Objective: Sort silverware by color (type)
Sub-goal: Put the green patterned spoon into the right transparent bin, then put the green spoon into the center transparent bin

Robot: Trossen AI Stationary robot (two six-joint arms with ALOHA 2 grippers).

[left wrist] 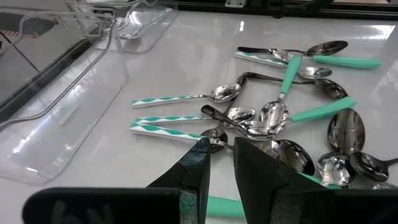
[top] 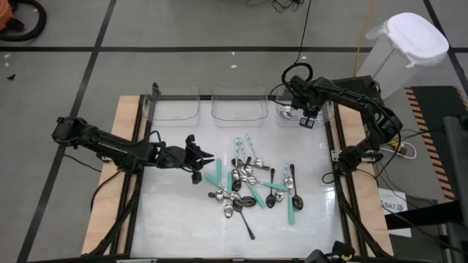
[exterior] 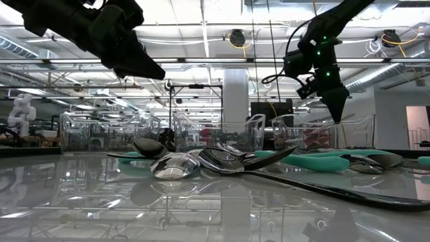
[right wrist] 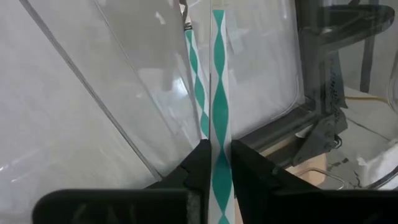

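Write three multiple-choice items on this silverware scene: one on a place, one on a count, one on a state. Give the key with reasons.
1. Where is the right gripper?
A. over the spoon pile
B. at the right-hand clear bin
C. off the table

2. How many clear bins line the table's far edge?
A. one
B. three
C. five

3. What is in the right gripper?
A. a teal-and-white patterned handle
B. an all-black spoon
C. nothing

Key: 1 B, the high view shows it at that bin, away from the spoon pile. 2 B, three sit side by side. 3 A, the right wrist view shows the handle between its fingers.
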